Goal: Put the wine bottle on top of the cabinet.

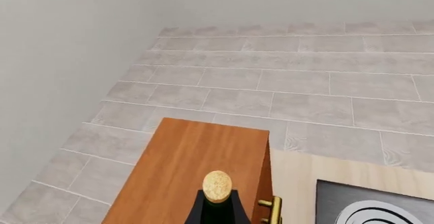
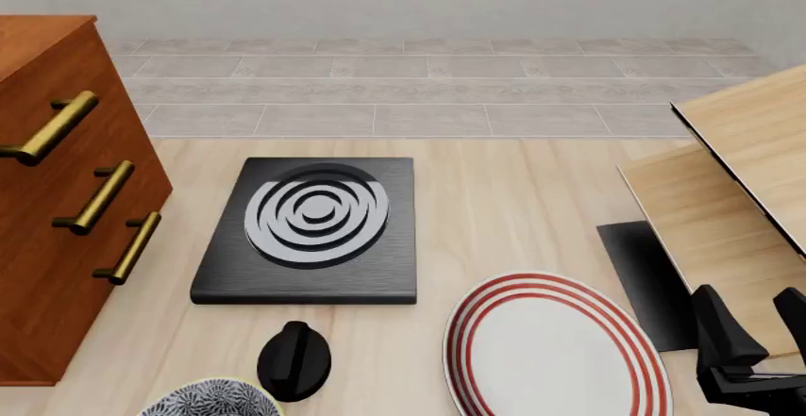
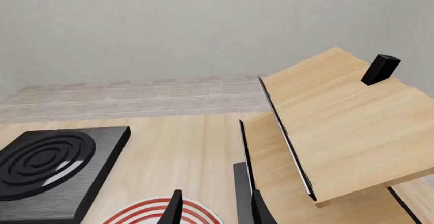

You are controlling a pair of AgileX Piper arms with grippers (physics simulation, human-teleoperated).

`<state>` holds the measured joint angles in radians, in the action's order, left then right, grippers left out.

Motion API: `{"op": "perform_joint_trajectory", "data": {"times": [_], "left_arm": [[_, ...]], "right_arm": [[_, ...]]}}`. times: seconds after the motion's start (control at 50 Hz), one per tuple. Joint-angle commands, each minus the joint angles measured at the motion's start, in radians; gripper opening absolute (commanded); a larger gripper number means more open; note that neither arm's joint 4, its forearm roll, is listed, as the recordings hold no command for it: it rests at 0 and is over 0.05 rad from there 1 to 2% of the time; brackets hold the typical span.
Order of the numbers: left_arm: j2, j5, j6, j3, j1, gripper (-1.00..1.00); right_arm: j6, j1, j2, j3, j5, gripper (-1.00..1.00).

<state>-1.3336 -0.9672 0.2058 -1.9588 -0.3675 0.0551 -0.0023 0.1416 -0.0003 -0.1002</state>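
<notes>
Above cabinet [image 1: 196,168]: wine bottle [image 1: 217,203] (round cork)

The table [image 2: 504,199] in front of me is showing pale wood. The cabinet [image 2: 51,246] is standing on it at my far left, its brass handles facing inward. Just beside the cabinet, a black slab with silver rings [image 2: 315,227] is lying flat. Nearer to me, a black knob-like piece [image 2: 293,359] is sitting on the wood, touching or nearly touching a patterned bowl [image 2: 208,399] at the near edge. A red-ringed white plate [image 2: 554,345] is lying to the right of them. Pale boards [image 2: 718,199] are leaning over a dark mat [image 2: 645,279] at my right.
</notes>
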Motion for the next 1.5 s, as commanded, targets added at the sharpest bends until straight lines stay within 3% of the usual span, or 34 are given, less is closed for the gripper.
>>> {"op": "perform_joint_trajectory", "data": {"times": [0.02, 0.38, 0.66, 0.68, 1.5], "left_arm": [[0.005, 0.062, -0.012, 0.072, -0.064, -1.0], [0.047, 0.146, -0.026, 0.242, -0.08, -1.0], [0.067, 0.134, -0.022, 0.245, -0.054, -1.0], [0.068, 0.136, -0.021, 0.247, -0.051, 1.0], [0.138, 0.124, -0.028, 0.255, -0.028, 1.0]], "right_arm": [[0.0, 0.0, 0.0, 0.0, 0.0, 1.0], [0.0, 0.0, 0.0, 0.0, 0.0, 1.0], [0.0, 0.0, 0.0, 0.0, 0.0, 1.0], [0.0, 0.0, -0.001, 0.0, 0.0, 1.0], [0.0, 0.0, 0.0, 0.0, 0.0, 1.0]]}}
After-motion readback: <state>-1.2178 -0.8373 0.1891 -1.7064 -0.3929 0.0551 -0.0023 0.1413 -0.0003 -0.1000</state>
